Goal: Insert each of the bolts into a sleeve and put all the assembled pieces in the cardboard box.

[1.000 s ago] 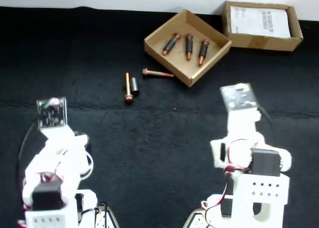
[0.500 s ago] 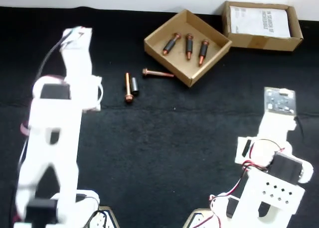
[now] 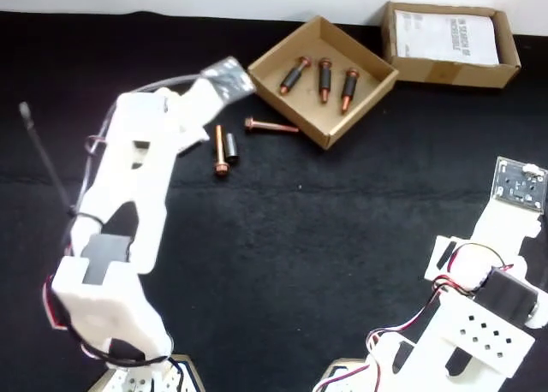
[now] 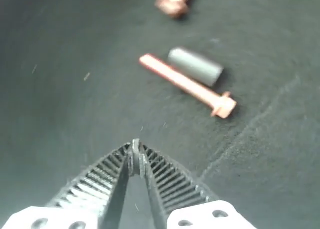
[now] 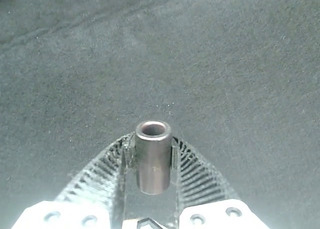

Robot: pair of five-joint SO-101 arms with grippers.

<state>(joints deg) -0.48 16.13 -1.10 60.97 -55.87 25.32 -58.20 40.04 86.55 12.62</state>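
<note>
Grey cylindrical metal sleeve [image 5: 154,161] is sitting clamped bore-out in right gripper [image 5: 152,146] for insertion, left gripper [image 4: 135,150], closed on nothing, hovering by long copper bolt [image 4: 186,85].

We see the left arm [image 3: 128,182] and right arm [image 3: 479,332] in white plastic, with black motor blocks [image 3: 507,294] and red cables [image 3: 437,282]. The left hand [image 4: 135,150] and right hand [image 5: 154,141] have black ribbed fingers [image 4: 100,176].

cardboard box [image 3: 267,71]: three assembled pieces [image 3: 324,80] inside
sleeve [image 3: 232,147]: just beside a bolt [image 3: 220,148], left of box
second bolt [image 3: 272,126]: between sleeve and box
</note>
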